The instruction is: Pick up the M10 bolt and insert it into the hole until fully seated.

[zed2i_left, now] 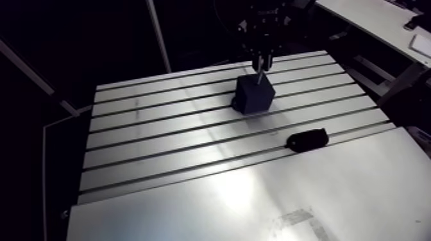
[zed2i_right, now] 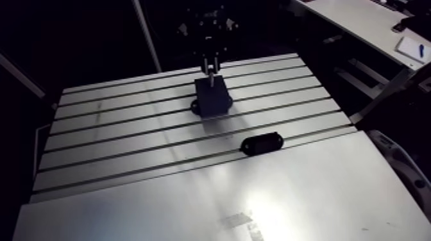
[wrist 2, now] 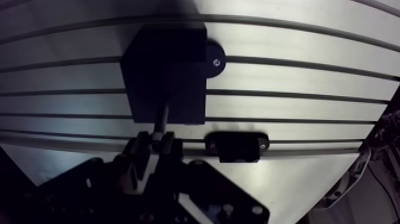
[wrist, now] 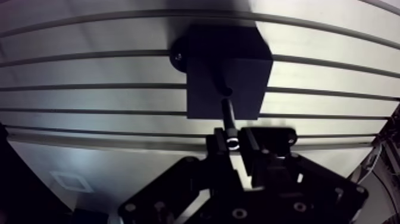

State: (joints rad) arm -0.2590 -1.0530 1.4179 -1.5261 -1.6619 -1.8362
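Observation:
A dark block (wrist: 229, 65) stands on the slotted aluminium table (zed2i_left: 160, 128), bolted down by a round foot (wrist 2: 215, 61). My gripper (wrist: 233, 143) hangs right over the block and is shut on the M10 bolt (wrist: 228, 114), whose head sits between the fingertips (wrist: 218, 145). The bolt's dark shank points down at the hole (wrist: 225, 91) in the block's top face, and its tip is at the hole's mouth. How deep the tip sits I cannot tell. In the arm view the bolt (zed2i_left: 260, 76) shows as a thin pale rod between the gripper (zed2i_left: 261, 63) and the block (zed2i_left: 255, 96).
A black oval holder (zed2i_left: 308, 139) lies on the table nearer than the block, beside a slot. A smooth plate (zed2i_left: 256, 205) covers the table's near part. A slanted pole (zed2i_left: 158, 35) rises behind the far edge.

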